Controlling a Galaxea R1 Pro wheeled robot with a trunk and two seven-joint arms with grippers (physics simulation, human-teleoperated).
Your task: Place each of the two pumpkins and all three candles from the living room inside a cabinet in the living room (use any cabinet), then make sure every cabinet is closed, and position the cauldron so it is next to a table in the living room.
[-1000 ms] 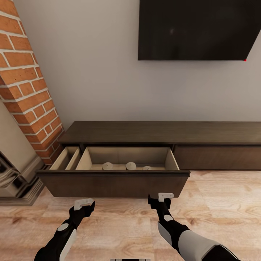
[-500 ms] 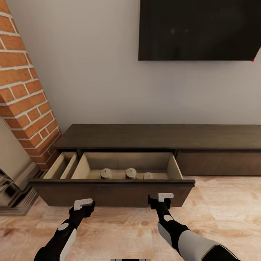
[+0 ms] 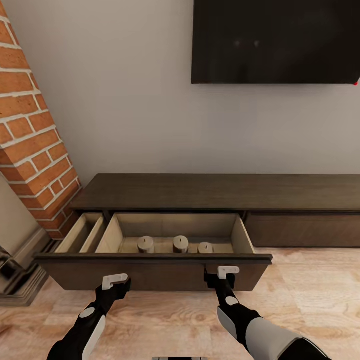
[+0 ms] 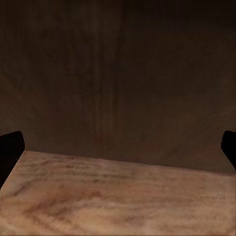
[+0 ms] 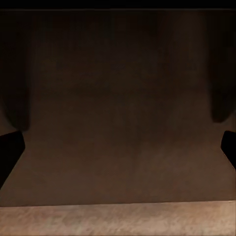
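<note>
The dark cabinet (image 3: 220,192) stands along the wall, and its wide drawer (image 3: 150,272) is pulled far out over the wooden floor (image 3: 310,305). Three candles (image 3: 180,244) stand in a row near the front edge of the drawer's bigger compartment, apart from each other, with free room behind them. The narrow compartment at the drawer's left end is bare.

The left hand (image 3: 116,284) and the right hand (image 3: 222,276) are just at the drawer's front panel; in the wrist views the fingers (image 4: 10,147) are spread wide and grasp nothing, and the same for the right fingers (image 5: 11,145).

Compared with a moment before, the view came nearer and the drawer front now reaches both hands.

The brick column (image 3: 35,145) and the dark screen (image 3: 275,40) are cut off by the picture edges.
</note>
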